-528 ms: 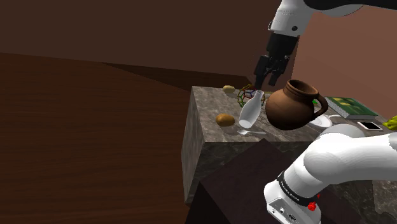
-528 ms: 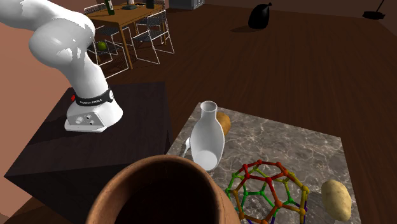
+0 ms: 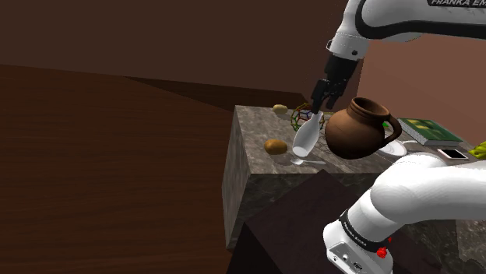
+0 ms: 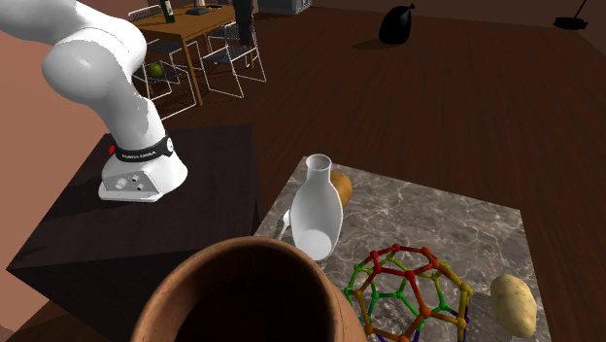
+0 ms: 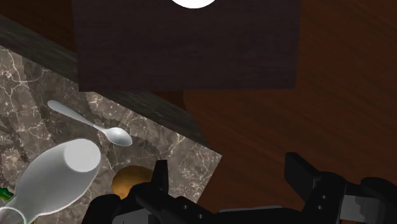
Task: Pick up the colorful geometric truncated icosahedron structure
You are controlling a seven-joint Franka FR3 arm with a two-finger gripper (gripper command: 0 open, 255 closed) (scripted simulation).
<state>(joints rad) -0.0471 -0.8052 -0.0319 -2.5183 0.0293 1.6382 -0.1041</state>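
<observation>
The shoulder view is dim, its brown walls murky; the white arm [image 3: 420, 194] and the table [image 3: 257, 124] top catch light from above. The second exterior view is brighter and even; soft shading rounds the white vase [image 4: 316, 219].

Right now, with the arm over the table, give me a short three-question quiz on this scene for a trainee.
1. True or false: the gripper is shut on the wire ball.
2. Fill in: the utensil lying by the white bottle is a ____.
3. How many potatoes lie on the table? A one, B two, C four.
Key: 1 false; 2 spoon; 3 B.
</observation>
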